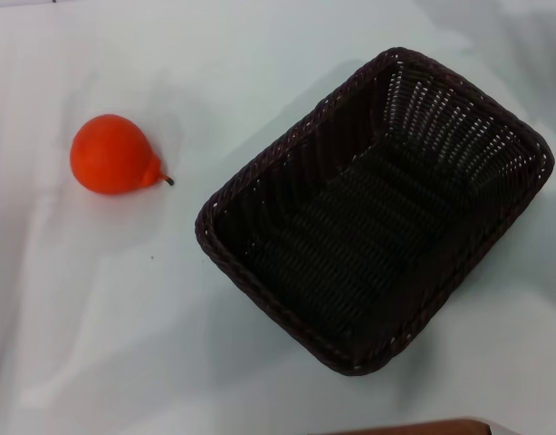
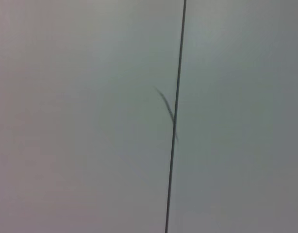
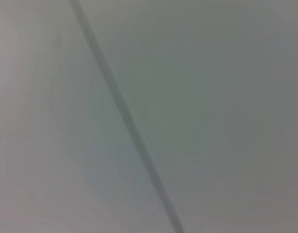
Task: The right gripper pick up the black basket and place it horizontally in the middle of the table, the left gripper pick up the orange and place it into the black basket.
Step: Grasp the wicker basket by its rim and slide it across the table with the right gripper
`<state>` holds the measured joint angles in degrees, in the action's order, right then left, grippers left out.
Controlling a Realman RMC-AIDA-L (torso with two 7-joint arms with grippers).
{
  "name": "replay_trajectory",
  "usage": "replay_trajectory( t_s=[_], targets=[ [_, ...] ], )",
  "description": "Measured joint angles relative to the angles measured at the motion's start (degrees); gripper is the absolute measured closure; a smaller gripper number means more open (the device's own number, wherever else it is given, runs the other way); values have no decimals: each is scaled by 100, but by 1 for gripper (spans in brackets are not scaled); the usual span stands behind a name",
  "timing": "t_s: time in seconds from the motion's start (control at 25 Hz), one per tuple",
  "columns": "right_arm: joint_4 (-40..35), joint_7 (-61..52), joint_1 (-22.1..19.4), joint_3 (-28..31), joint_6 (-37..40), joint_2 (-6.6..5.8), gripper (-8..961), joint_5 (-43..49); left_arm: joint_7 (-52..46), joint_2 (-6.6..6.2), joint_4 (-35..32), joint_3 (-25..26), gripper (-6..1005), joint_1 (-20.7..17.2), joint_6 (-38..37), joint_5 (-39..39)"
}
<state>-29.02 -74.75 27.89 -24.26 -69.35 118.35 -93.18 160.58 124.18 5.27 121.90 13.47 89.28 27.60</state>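
The black basket [image 1: 378,213] lies on the white table [image 1: 124,317], right of centre in the head view. It stands at a slant, one corner toward the far right, and it is empty. The orange [image 1: 113,155] lies on the table to the basket's left, well apart from it, with its short dark stem pointing toward the basket. Neither gripper shows in any view. Both wrist views show only a plain pale surface crossed by a thin dark line [image 2: 175,116].
A brown edge [image 1: 414,426] shows at the bottom of the head view, near the table's front. Bare tabletop lies between the orange and the basket and in front of the orange.
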Motion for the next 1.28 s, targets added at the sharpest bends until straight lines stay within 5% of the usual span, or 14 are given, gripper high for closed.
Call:
replay_trajectory(
  t_s=[0.2,0.36,0.48,0.76,1.04,1.28],
  targets=[
    [-1778,-2894,-1,-658,-352,-255,270,2176,0,-2,0,53,96,-7,-14,0],
    [-2879,-4815,318,-691,-1531,-517,270,3918,0,-7,0,116,95,0,-24,0],
    [-3420,-5558,618,-696,-2278,-596,269,4745,0,-8,0,155,95,4,-28,0],
    [-3639,-6166,1308,-1007,-2870,-525,269,6343,0,-4,0,155,95,6,-30,0],
    [-3450,-6218,1423,-1382,-2774,-360,269,6568,-81,18,0,150,96,7,-37,0],
    [-3002,-6386,1457,-1693,-2475,-337,269,6649,-133,12,0,149,96,6,-34,0]
  ],
)
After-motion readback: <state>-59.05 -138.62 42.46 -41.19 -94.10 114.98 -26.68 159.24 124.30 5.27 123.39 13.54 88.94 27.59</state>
